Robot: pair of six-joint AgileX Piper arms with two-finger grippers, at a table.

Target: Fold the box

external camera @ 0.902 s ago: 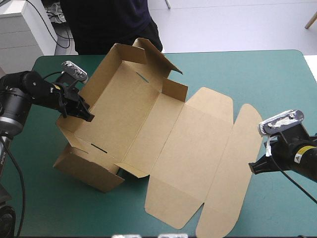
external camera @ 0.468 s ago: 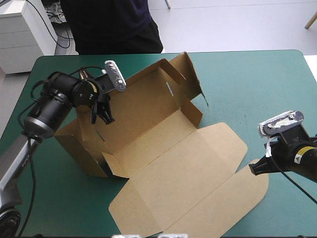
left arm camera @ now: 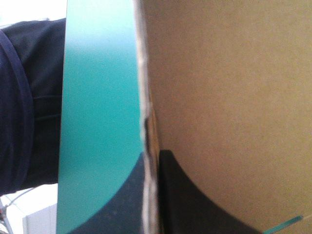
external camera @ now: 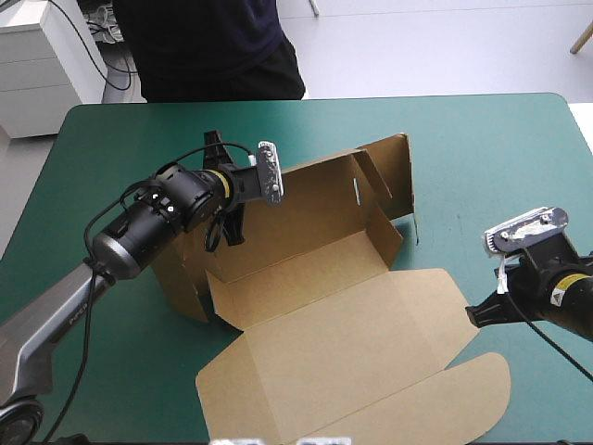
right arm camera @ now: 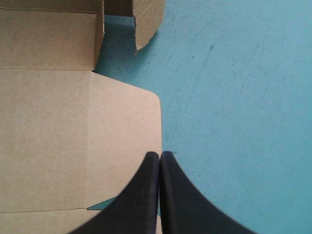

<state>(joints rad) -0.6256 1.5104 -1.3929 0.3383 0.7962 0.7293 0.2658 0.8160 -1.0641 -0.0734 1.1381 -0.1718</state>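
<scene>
The brown box (external camera: 306, 209) stands tipped on its side at the table's middle, walls raised and open toward the near edge. Its lid (external camera: 352, 352) lies flat on the teal-green cover, reaching toward the near right. My left gripper (external camera: 229, 222) is shut on the box's far wall; in the left wrist view the board's edge (left arm camera: 148, 97) runs between the black fingers (left arm camera: 185, 195). My right gripper (external camera: 474, 317) is shut with nothing in it, well above the lid's right edge. In the right wrist view its tips (right arm camera: 160, 155) meet over the rounded lid flap (right arm camera: 122, 141).
Bare teal-green cover (external camera: 491, 158) runs from the box to the table's far right corner, and more lies to the left of the box (external camera: 83, 158). A raised end flap (external camera: 394, 171) sticks out on the box's right side.
My left gripper has swung right and toward the table's middle with the box wall in it, turning and tipping the box. The lid has swung toward the near edge. The right arm has stayed still.
</scene>
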